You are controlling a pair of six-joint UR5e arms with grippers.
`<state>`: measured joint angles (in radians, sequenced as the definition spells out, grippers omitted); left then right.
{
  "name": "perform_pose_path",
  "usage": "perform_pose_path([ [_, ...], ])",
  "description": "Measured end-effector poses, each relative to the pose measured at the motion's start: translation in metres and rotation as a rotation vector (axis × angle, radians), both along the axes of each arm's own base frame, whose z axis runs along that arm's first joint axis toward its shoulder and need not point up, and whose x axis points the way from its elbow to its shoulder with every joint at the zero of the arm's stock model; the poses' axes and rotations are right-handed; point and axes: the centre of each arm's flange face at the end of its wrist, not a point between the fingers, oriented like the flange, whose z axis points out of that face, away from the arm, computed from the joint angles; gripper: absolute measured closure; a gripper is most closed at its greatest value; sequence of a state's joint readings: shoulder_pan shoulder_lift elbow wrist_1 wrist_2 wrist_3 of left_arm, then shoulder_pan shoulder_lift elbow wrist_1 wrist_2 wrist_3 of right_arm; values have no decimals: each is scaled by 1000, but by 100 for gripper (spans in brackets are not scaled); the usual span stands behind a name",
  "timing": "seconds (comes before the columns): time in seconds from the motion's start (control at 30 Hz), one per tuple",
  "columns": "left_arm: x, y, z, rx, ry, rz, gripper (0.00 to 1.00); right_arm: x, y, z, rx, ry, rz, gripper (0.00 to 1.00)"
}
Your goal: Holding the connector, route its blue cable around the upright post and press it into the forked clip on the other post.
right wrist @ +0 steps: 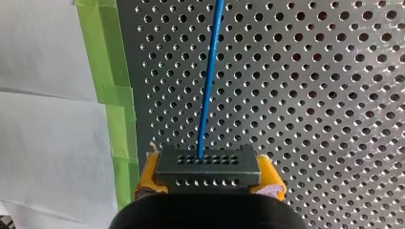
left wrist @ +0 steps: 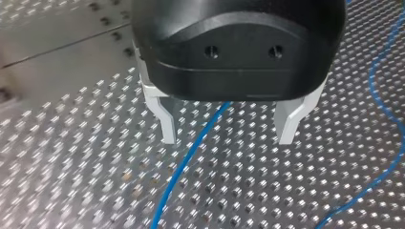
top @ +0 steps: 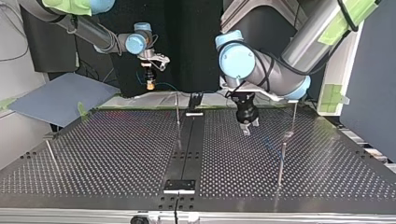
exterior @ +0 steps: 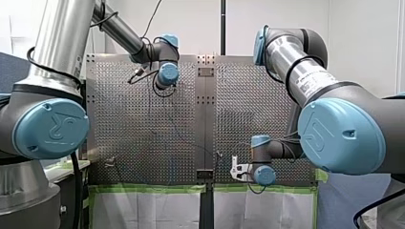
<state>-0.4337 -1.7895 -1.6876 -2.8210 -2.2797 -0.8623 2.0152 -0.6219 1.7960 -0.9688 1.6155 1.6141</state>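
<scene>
Perforated table [top: 116, 154] under both arms: your right gripper [right wrist: 208, 175] clamps the connector [right wrist: 208, 164] near the table's edge, blue cable [right wrist: 208, 71] running out ahead. Your left gripper [left wrist: 228, 138] hangs spread astride that cable, gripping nothing. Routing looks unstarted, so next lead slack round the post [top: 178, 114].

Even indoor light fills the front view, the white wall [exterior: 363, 43] bright. The top view's backdrop [top: 191, 46] is dark, and the perforated table [top: 116, 154] carries a soft sheen. In the left wrist view, under my left gripper [left wrist: 228, 140], the table's holes glint hard with glare
</scene>
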Motion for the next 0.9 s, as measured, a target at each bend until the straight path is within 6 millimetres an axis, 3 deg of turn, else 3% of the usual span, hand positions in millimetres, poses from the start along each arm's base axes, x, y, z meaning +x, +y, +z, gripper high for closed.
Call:
perform_pose_path([
  [0.3,4,-2,-29,69,68,46,0,0,0,0,1,0,1,100],
  [0.63,7,-13,-78,127,155,55,0,1,2,-2,0,-2,5,100],
  [0.9,3,-20,-88,123,166,39,0,0,2,-6,3,-1,3,100],
])
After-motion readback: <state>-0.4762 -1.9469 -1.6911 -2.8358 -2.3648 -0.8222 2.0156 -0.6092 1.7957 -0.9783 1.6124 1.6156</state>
